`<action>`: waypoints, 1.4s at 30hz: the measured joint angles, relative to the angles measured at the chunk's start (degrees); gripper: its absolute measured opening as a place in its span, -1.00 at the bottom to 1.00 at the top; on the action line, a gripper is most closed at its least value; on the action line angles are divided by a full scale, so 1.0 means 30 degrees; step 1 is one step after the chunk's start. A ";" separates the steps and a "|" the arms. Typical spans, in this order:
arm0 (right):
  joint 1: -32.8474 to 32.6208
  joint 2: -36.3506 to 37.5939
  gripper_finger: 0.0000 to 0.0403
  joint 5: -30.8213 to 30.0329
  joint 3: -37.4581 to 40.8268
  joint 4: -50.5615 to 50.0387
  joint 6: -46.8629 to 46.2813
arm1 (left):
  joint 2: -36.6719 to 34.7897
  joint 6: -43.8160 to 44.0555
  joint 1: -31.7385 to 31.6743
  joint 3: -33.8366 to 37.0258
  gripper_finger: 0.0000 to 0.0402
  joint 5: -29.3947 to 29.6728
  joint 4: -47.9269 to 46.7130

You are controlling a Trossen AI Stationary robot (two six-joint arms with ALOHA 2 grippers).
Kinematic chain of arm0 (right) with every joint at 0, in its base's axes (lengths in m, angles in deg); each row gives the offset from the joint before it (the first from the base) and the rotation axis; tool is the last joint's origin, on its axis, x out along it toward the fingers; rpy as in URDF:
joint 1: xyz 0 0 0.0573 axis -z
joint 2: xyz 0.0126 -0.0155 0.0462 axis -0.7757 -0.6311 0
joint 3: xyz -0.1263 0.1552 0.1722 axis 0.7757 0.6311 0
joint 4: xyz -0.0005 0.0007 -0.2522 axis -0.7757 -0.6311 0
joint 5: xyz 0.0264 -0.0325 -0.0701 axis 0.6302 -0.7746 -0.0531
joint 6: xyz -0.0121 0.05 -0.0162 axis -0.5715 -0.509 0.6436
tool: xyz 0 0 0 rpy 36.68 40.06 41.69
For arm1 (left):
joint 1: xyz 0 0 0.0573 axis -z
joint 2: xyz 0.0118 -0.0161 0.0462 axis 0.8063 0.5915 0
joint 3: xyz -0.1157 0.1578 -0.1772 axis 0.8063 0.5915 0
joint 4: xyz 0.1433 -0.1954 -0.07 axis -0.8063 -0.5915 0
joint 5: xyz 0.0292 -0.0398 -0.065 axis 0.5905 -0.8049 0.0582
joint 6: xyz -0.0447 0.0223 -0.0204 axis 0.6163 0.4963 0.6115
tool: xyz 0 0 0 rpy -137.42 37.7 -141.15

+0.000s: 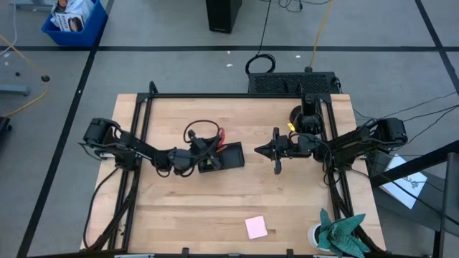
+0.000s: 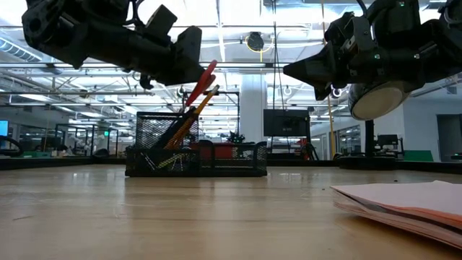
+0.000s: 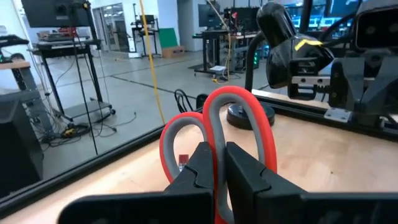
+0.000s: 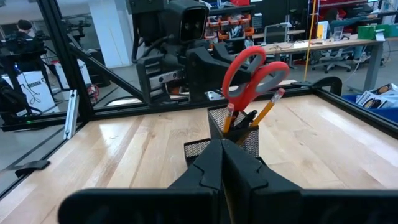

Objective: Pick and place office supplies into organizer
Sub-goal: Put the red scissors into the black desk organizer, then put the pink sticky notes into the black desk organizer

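The organizer (image 1: 224,157) sits left of the table's (image 1: 237,208) centre, scissors (image 1: 217,135) and pencils (image 2: 189,118) standing in it; a sticky-note pad (image 1: 256,227) lies lower centre, a plant (image 1: 341,233) lower right.

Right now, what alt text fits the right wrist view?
Red-handled scissors and an orange pencil stand in a black mesh organizer on the wooden table. The left gripper is shut on the scissors; the right gripper points at them, shut.
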 joint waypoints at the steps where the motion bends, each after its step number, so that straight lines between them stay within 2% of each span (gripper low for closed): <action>1: 0.0000 0.0000 -1.00 0.0000 -0.0007 -0.0006 0.0001 | 0.0000 0.0181 0.0070 -0.0006 -0.93 0.0171 -0.0010; 6: 0.0000 0.0000 -1.00 0.0000 0.0000 0.0001 0.0006 | 0.0000 0.0734 0.0607 -0.0014 -0.92 0.1397 -0.0800; 10: 0.0000 0.0000 -1.00 0.0000 0.0000 0.0001 0.0007 | 0.0000 0.1020 0.0900 -0.0014 -0.96 0.1469 -0.1481; 16: 0.0000 0.0000 -1.00 0.0000 0.0000 0.0009 0.0007 | 0.0000 0.1327 0.0955 -0.0021 -0.88 0.1636 -0.2496; 24: 0.0000 0.0000 -1.00 0.0000 0.0000 0.0016 0.0007 | -0.0015 0.1738 0.0934 -0.0043 -0.92 0.1580 -0.3873; 36: 0.0000 0.0000 -1.00 0.0000 0.0000 0.0016 0.0000 | -0.0015 0.0739 0.0934 -0.0035 -0.52 -0.0088 -0.3985; 42: 0.0004 -0.0007 -1.00 0.0000 -0.0002 0.0021 0.0007 | -0.0015 -0.0023 0.1003 -0.0035 -0.32 -0.0185 -0.3697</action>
